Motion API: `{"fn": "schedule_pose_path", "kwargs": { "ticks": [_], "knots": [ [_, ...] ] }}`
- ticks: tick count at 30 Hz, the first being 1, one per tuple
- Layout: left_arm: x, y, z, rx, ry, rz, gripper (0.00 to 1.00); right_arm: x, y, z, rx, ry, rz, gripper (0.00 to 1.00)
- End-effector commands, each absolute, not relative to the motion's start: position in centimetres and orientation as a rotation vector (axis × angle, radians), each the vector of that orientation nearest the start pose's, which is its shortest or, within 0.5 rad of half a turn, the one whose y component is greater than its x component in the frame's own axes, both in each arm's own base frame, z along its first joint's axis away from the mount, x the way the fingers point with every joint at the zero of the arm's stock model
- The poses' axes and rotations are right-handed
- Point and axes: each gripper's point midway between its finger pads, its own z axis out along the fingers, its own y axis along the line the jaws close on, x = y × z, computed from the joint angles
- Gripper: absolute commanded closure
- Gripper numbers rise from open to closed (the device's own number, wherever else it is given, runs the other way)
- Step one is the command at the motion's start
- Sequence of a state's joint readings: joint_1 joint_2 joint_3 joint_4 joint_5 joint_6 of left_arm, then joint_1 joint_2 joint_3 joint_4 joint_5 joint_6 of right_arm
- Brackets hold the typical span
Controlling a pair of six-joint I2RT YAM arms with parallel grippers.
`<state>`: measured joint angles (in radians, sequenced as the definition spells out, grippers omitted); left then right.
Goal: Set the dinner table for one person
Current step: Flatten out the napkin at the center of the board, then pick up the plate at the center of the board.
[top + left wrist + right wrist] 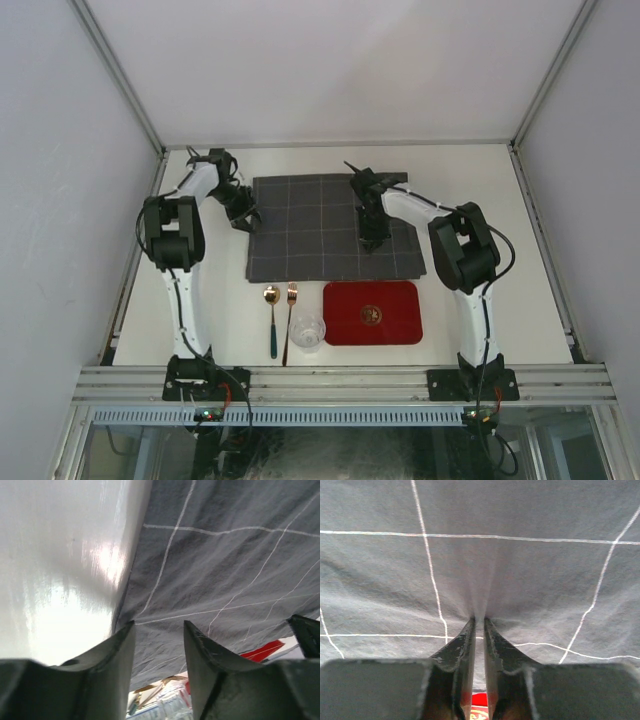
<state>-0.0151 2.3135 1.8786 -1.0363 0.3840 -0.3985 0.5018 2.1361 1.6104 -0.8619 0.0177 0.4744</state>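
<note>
Pinching is done by the right gripper (478, 619): its fingers are nearly shut on a small fold of the dark grey checked cloth (310, 235). The left gripper (159, 625) is held at the cloth's left edge, fingers partly apart, with nothing gripped. The cloth is spread on the dinner table (470, 170), toward the back. A spoon (271, 315), fork (289, 320), glass bowl (308, 331) and red tray (372, 312) are laid nearer the arms.

1 dinner table (480, 200), 1 checked cloth (335, 228), 1 tray (372, 312), 1 spoon (272, 320), 1 fork (290, 320), 1 bowl (308, 331).
</note>
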Motion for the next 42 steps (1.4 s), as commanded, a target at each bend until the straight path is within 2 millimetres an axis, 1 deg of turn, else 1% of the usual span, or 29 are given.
{"fn": "schedule_pose_path", "kwargs": {
  "ticks": [1, 3, 7, 11, 13, 15, 21, 22, 26, 29, 31, 32, 35, 39, 40, 42],
  "knots": [
    [44.0, -7.2, 5.5, -0.505, 2.901, -0.53, 0.45, 32.7, 19.6, -0.2, -0.044, 3.046, -0.049, 0.8],
    [44.1, -7.5, 6.2, -0.494, 2.875, -0.538, 0.37, 32.9, 19.7, 0.5, -0.045, 3.027, -0.05, 0.72],
    [44.2, -8.2, 7.9, -0.453, 2.838, -0.533, 0.3, 33.1, 19.7, 1.8, -0.045, 2.992, -0.064, 0.59],
    [44.2, -9.0, 9.8, -0.41, 2.801, -0.535, 0.29, 33.3, 19.4, 3.3, -0.035, 2.952, -0.09, 0.49],
    [44.2, -9.4, 10.9, -0.389, 2.776, -0.538, 0.28, 33.6, 19.3, 4.4, -0.031, 2.92, -0.087, 0.41],
    [44.1, -9.6, 12.1, -0.373, 2.749, -0.532, 0.28, 33.9, 19.5, 5.5, -0.029, 2.886, -0.074, 0.35],
    [43.7, -10.0, 14.7, -0.34, 2.692, -0.535, 0.27, 34.7, 20.0, 8.3, -0.037, 2.819, -0.04, 0.11],
    [43.5, -10.1, 15.0, -0.339, 2.687, -0.532, 0.27, 34.7, 19.9, 8.7, -0.037, 2.81, -0.046, 0.02],
    [42.7, -10.6, 16.3, -0.313, 2.648, -0.546, 0.27, 34.0, 19.1, 10.3, -0.011, 2.779, -0.071, 0.01],
    [41.7, -10.9, 17.0, -0.297, 2.624, -0.558, 0.27, 32.7, 18.1, 10.5, 0.023, 2.785, -0.072, 0.01],
    [40.8, -11.0, 17.5, -0.285, 2.607, -0.567, 0.27, 31.6, 17.2, 10.3, 0.044, 2.79, -0.081, 0.01],
    [40.2, -10.9, 17.4, -0.282, 2.609, -0.57, 0.27, 31.0, 16.8, 10.3, 0.058, 2.789, -0.084, 0.01],
    [38.9, -11.1, 18.0, -0.26, 2.588, -0.58, 0.27, 29.4, 15.4, 10.6, 0.099, 2.778, -0.088, 0.01],
    [37.8, -11.5, 19.2, -0.233, 2.549, -0.608, 0.27, 27.2, 14.2, 11.4, 0.144, 2.762, -0.042, 0.01],
    [37.5, -11.6, 19.3, -0.227, 2.545, -0.612, 0.27, 26.3, 13.7, 11.0, 0.153, 2.771, -0.045, 0.01],
    [36.9, -11.8, 19.7, -0.21, 2.529, -0.62, 0.27, 25.2, 13.2, 11.1, 0.169, 2.762, -0.031, 0.01]
  ]
}}
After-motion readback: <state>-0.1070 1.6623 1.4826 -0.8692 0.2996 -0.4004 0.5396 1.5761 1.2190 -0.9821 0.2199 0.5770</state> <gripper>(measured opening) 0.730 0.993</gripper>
